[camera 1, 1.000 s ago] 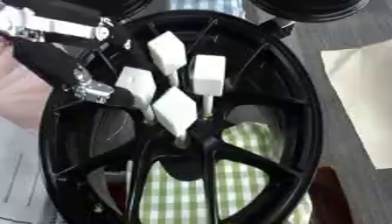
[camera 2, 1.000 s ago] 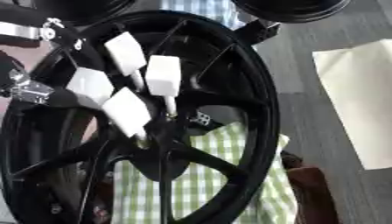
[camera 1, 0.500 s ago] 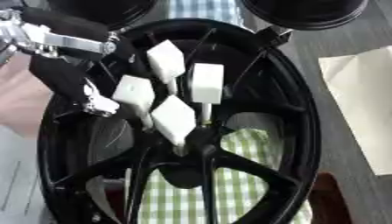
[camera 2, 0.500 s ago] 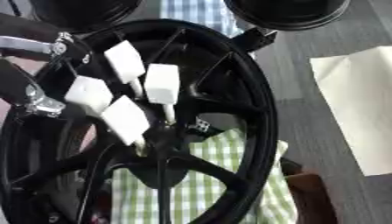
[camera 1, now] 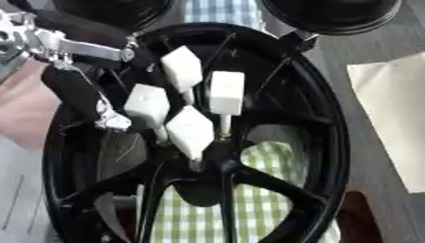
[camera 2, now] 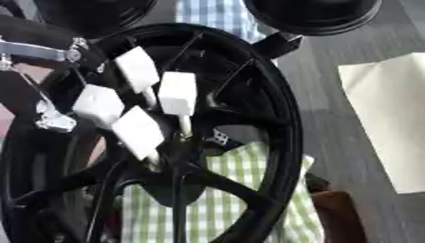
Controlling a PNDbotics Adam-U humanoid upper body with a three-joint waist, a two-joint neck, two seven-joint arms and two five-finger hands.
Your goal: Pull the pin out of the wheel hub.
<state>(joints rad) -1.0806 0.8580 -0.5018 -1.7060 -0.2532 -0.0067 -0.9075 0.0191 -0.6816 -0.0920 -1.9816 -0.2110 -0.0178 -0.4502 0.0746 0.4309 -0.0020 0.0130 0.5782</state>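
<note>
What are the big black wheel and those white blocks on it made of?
The wheel hub looks like cast metal with a glossy black coat: light glints off its spokes. The white-headed pins look like matte plastic, flat-faced and dull, though that is only a guess.

Wheel hub (camera 1: 319, 142): black, glossy painted metal by the look of it, with smooth spokes and soft highlights along the rim.

Pins (camera 1: 226, 92): four white block heads, matt and smooth like plastic, each on a slim pale stem.

Left hand (camera 1: 79, 90): black matt casing with bright silver metal joints and brackets, polished and reflective.

Cloth (camera 2: 241, 190): green-and-white checked woven fabric seen through the near spokes; a blue-and-white checked piece (camera 1: 217, 10) at the far edge.

Bench (camera 2: 332, 118): dark grey, matt, faintly streaked.

Sheet (camera 2: 390, 118) at right: cream paper, flat and matt.

Two far round items (camera 1: 332, 14): black, semi-gloss.
</note>
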